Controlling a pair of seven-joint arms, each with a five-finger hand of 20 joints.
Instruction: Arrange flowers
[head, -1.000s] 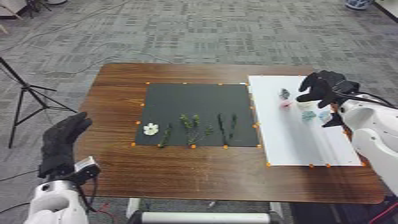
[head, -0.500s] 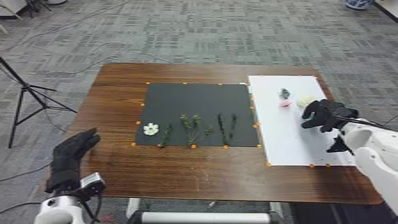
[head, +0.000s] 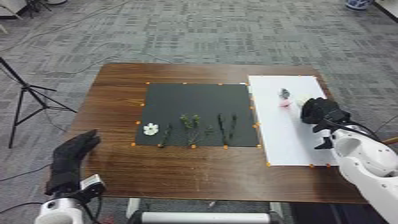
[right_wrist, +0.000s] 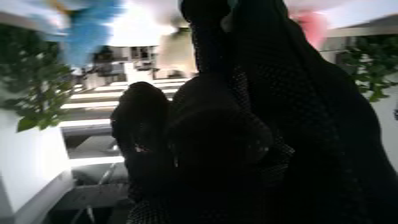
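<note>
Head view, looking down on a brown wooden worktop with two sheets, one dark and one white. The dark sheet is at the centre of the frame, the white sheet at centre right. Small orange markers line their edges.

Along the lower part of the dark sheet lie one white flower, one short green stem beside it, a leafy green cluster whose separate sprigs cannot be counted, and two slender dark stems.

On the white sheet are one small grey-green sprig and one pink flower just below it. The robot's right hand, at centre right, blocks part of this sheet and overlaps a pale blossom. Whether the hand holds anything cannot be told.

The left hand, at lower left over the worktop's side, is held out loosely, with nothing in it.

One black tripod stands on grey carpet at the left of the frame. One white bar crosses the bottom, and a blue-and-white pot sits at upper right.

In the right wrist view, a blurred blue flower and green foliage show around the black glove.
</note>
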